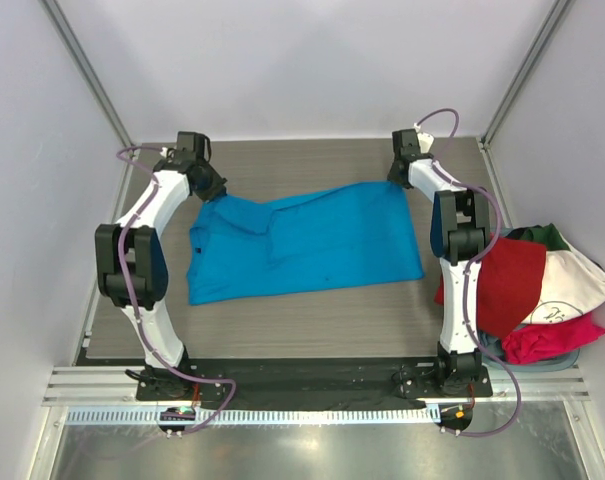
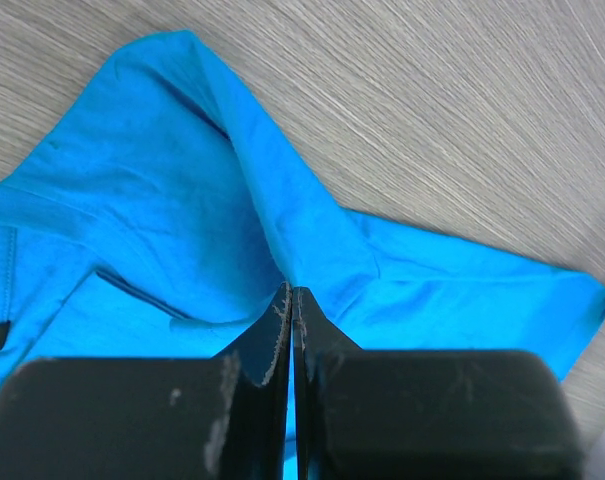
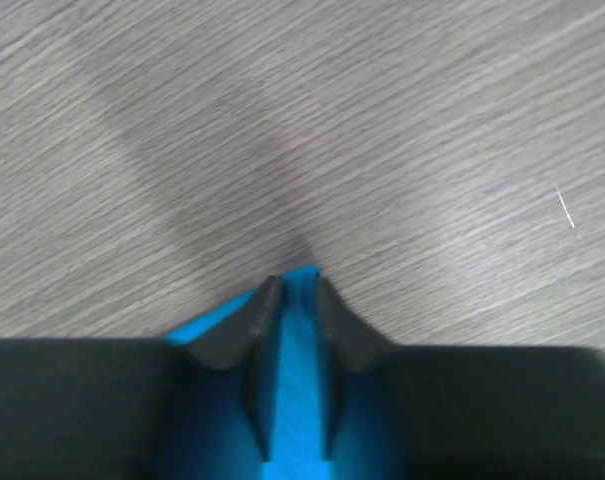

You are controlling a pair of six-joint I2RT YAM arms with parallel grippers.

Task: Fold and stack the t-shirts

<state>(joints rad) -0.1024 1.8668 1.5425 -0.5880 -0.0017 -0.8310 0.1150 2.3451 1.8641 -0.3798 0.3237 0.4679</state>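
A bright blue t-shirt [image 1: 302,245] lies spread across the middle of the wood-grain table. My left gripper [image 1: 210,192] is shut on its far left part; in the left wrist view the jaws [image 2: 292,292] pinch a raised fold of blue cloth [image 2: 182,200]. My right gripper [image 1: 398,178] is closing on the shirt's far right corner; in the right wrist view a strip of blue cloth [image 3: 300,340] shows between the fingers [image 3: 298,283]. A pile of other t-shirts lies at the right: red [image 1: 507,285], magenta-pink [image 1: 552,338], white with a small print [image 1: 574,285], dark green [image 1: 547,238].
The table [image 1: 312,325] has white walls at the back and both sides, with metal rails along the side edges. The shirt pile sits beside the right arm's base, partly over the table's right edge. A black base plate [image 1: 312,378] spans the near edge.
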